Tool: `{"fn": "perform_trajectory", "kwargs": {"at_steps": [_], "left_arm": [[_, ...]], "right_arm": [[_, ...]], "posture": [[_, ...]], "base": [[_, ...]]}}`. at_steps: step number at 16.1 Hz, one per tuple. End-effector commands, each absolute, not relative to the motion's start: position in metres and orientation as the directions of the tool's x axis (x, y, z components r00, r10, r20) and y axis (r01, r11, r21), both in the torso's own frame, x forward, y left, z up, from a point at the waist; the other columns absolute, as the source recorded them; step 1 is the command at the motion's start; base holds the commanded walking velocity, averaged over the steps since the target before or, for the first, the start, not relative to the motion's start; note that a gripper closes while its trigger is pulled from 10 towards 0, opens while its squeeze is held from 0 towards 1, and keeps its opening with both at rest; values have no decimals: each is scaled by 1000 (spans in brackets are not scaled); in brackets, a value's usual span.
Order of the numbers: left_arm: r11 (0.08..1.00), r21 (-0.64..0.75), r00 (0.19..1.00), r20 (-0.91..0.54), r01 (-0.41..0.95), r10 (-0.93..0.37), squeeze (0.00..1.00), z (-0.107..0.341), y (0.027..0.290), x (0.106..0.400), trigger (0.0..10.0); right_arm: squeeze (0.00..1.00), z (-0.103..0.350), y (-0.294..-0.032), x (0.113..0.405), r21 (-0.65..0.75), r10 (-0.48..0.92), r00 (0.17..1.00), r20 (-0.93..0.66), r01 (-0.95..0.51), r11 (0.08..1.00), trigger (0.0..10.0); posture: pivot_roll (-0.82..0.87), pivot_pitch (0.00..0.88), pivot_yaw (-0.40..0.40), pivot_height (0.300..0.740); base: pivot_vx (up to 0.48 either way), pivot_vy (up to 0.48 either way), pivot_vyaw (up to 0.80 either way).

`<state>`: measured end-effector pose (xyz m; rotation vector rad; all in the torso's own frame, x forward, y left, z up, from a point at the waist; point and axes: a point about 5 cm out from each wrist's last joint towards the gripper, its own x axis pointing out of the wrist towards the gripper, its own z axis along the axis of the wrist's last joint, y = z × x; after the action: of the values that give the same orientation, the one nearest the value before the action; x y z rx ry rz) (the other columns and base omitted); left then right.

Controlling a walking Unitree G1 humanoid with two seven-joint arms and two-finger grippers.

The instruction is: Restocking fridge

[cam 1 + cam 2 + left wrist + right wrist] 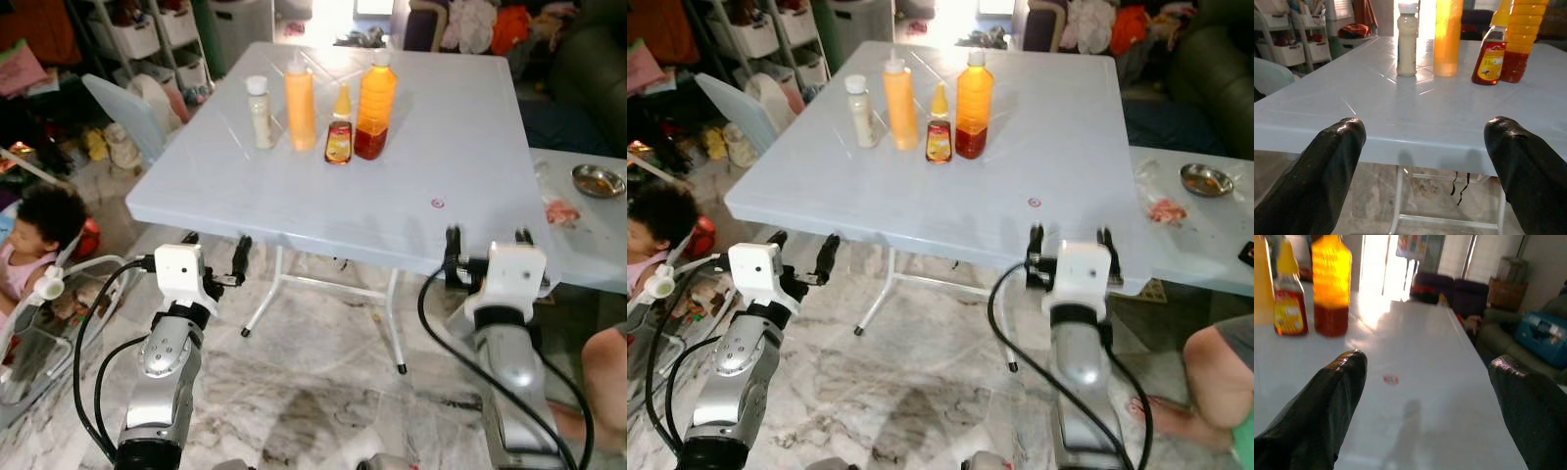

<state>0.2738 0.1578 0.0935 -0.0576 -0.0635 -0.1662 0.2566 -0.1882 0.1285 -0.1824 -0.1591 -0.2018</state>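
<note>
I see a pale blue counter [392, 196] just ahead of both sets of jaws, standing on white folding legs [284, 284] over a grey marbled floor [313, 392]. Bright daylight glares across its far end. Beyond the left jaws are white storage shelves [147, 39] with bins; beyond the right jaws, a dark green sofa [598, 69] and a second counter [588, 235] carrying a metal bowl [599, 180]
</note>
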Motion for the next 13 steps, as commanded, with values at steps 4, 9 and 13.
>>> {"fn": "perform_trajectory", "kwargs": {"at_steps": [4, 9, 13], "left_arm": [[982, -58, 981, 86, 179, -174, 0, 100, 158, 280, 10000], [980, -66, 979, 81, 190, -185, 0, 98, 155, 282, 10000], [978, -75, 979, 81, 194, -188, 0, 99, 155, 285, 10000]], "right_arm": [[0, 135, -191, 262, -171, -177, 967, 184, 208, 963, 10000], [0, 141, -191, 272, -157, -161, 966, 201, 194, 968, 10000], [0, 141, -189, 272, -155, -147, 969, 198, 179, 972, 10000]], "posture": [[-87, 9, 28, 740], [-91, 10, 35, 740], [-96, 12, 33, 740]], "base": [[438, 0, 0], [446, 0, 0], [399, 209, 0]]}}
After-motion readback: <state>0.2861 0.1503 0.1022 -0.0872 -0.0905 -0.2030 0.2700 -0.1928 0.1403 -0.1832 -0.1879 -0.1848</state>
